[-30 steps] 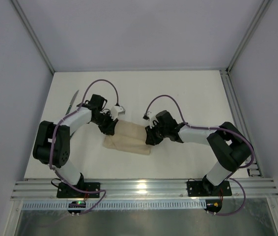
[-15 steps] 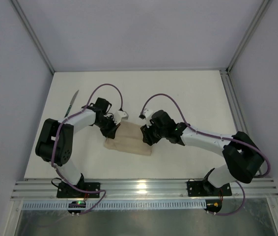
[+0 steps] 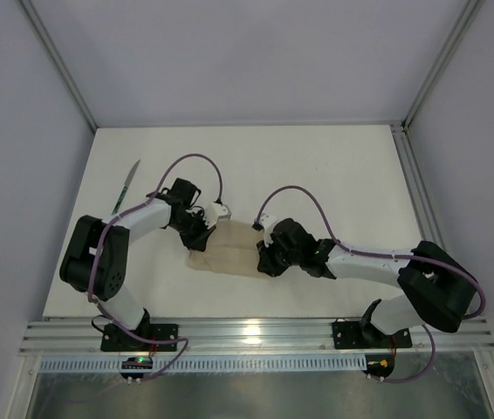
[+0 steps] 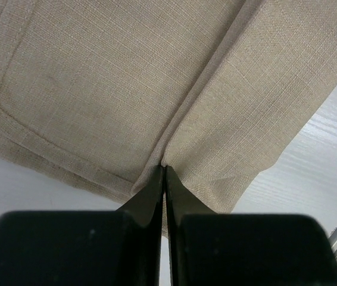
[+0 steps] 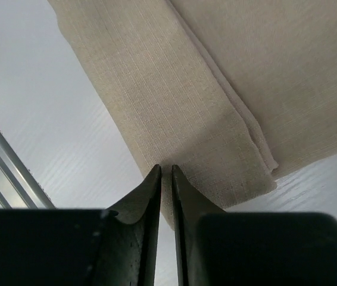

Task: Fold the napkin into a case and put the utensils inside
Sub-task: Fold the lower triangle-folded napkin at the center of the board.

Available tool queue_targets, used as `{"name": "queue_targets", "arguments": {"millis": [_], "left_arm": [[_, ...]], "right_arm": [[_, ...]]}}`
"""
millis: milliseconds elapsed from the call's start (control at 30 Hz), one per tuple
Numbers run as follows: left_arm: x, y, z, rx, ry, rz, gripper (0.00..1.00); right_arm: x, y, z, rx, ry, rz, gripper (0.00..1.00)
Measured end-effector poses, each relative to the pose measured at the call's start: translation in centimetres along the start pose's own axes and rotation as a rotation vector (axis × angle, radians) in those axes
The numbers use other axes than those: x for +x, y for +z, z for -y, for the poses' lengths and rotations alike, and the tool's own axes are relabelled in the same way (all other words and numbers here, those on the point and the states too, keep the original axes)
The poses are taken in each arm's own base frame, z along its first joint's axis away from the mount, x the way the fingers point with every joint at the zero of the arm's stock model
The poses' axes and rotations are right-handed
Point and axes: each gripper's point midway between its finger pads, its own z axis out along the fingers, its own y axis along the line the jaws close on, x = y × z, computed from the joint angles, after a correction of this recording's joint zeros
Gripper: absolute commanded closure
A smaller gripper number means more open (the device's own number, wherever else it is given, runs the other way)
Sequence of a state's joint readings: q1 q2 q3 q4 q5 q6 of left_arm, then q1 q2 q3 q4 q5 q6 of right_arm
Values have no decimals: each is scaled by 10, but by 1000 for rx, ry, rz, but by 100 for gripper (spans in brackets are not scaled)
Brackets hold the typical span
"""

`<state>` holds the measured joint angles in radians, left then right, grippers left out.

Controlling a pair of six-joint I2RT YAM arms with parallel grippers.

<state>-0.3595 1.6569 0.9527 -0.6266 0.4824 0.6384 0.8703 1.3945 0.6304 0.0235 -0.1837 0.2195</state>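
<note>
Just clamped left end effector (image 4: pixel 164 168) onto folded beige-tan cloth napkin (image 3: pixel 228 251); right end effector (image 5: pixel 165 170) narrowed at its edge, grip unclear; refolding likely.

White table (image 3: pixel 317 166) boxed in by plain pale grey-lilac walls (image 3: pixel 229 52) on three sides, with aluminium posts (image 3: pixel 59 65) running up the back corners. The ribbed metal rail (image 3: pixel 229 340) along the near edge catches a bright glare, and there's a slotted white strip (image 3: pixel 273 362) right below it.
</note>
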Motion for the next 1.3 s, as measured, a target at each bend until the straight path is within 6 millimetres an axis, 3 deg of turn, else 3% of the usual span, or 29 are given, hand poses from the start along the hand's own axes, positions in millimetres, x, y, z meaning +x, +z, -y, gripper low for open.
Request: {"name": "queue_targets", "arguments": {"millis": [133,300,333,467,500,633,800,933,1067,1167,1300], "left_arm": [[3,0,4,3,9,-2,100],[6,-1,5,-11,3,-6,97],[6,-2,4,-14,-2,-7,94],[2,-9,5,-40,-18,9,65],[-2,-14,5,-53,-17,22,64],[-18,-39,5,-120,-10,90,63],[-36,-62,10,-165,2,158,84],[-37,-48,33,-113,58,128,86],[-11,-18,56,-29,82,24,85],[13,-4,55,-20,55,-56,84],[20,3,49,-31,52,-86,85]], "right_arm": [[33,13,4,-7,60,-78,88],[28,20,0,-30,95,-50,90],[28,21,-1,-34,103,-45,90],[27,21,-1,-37,112,-35,91],[27,21,-1,-36,112,-34,91],[28,19,0,-30,109,-39,91],[30,17,0,-26,108,-48,91],[30,17,0,-26,110,-48,90],[30,17,0,-26,111,-48,90],[30,17,0,-27,112,-48,90],[30,17,1,-27,121,-49,90]]}}
